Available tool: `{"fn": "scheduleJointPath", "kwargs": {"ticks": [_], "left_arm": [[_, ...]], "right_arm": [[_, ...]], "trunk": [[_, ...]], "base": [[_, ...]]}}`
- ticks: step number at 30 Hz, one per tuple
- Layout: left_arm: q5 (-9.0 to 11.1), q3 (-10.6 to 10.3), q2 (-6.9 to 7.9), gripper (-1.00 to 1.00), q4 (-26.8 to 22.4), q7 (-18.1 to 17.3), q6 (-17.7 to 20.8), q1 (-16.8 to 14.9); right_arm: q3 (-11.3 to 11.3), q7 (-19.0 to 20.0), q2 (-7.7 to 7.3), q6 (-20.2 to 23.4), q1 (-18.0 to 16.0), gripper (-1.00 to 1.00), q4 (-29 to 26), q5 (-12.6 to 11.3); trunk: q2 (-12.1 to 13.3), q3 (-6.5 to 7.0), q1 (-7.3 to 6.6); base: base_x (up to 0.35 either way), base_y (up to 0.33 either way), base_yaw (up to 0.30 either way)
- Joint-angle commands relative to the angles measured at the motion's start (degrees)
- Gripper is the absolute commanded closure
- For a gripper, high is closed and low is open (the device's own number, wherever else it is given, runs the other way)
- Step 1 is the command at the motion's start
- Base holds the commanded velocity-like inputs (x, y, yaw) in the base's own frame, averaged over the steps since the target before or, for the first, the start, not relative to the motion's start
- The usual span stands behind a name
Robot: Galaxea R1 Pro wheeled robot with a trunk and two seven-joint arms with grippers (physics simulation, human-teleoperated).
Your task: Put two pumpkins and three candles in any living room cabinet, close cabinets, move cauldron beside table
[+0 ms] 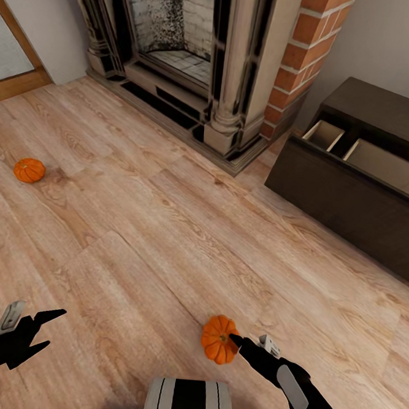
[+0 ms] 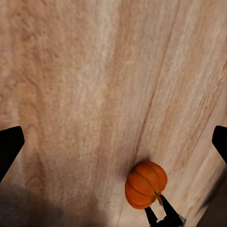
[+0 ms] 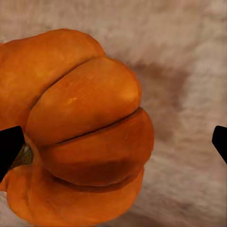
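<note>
Your right gripper (image 1: 235,340) is down at floor level with its fingers spread wide, holding nothing. One dark fingertip (image 1: 237,340) sits right at the near pumpkin (image 1: 218,339), at its stem side. From the right wrist camera the pumpkin (image 3: 80,127) bulks large between the two finger tips, but it sits off toward one finger rather than centred in the gap. It stands upright, with its stem pointing up. The move turns on this: shift the hand sideways so the pumpkin is centred before you close, or the squeeze will likely push it away across the wood floor (image 1: 134,236).

Your left gripper (image 1: 42,328) hovers off to the left, also spread wide and empty, with the same pumpkin (image 2: 145,184) well off to its right. The right arm is clearly the nearer one.

The second pumpkin (image 1: 29,170) lies far off at the left, near the fireplace (image 1: 197,62). The cabinet (image 1: 352,198) stands to the right with its front pulled open, its pale compartments showing.
</note>
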Motion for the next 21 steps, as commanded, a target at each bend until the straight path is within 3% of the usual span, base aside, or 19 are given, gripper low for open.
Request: {"fn": "scheduleJointPath", "kwargs": {"ticks": [1,6,21], "left_arm": [[0.6,0.1,-0.01,-1.00,0.0,0.6,0.2,0.0],[0.6,0.1,-0.08,-1.00,0.0,0.6,0.2,0.0],[0.6,0.0,-0.18,-1.00,-0.1,0.6,0.2,0.0]], "right_arm": [[0.2,0.0,-0.06,0.1,0.0,-1.00,0.0,-0.2],[0.3,0.0,0.00,0.1,0.0,-1.00,0.0,0.1],[1.7,1.0,0.40,-0.1,0.0,-1.00,-0.3,0.8]], "trunk": [[0.0,-0.03,-0.01],[-0.1,-1.14,0.12],[-0.1,-1.14,0.12]], "base": [[0.000,0.000,0.000],[0.000,0.000,0.000],[0.000,0.000,0.000]]}}
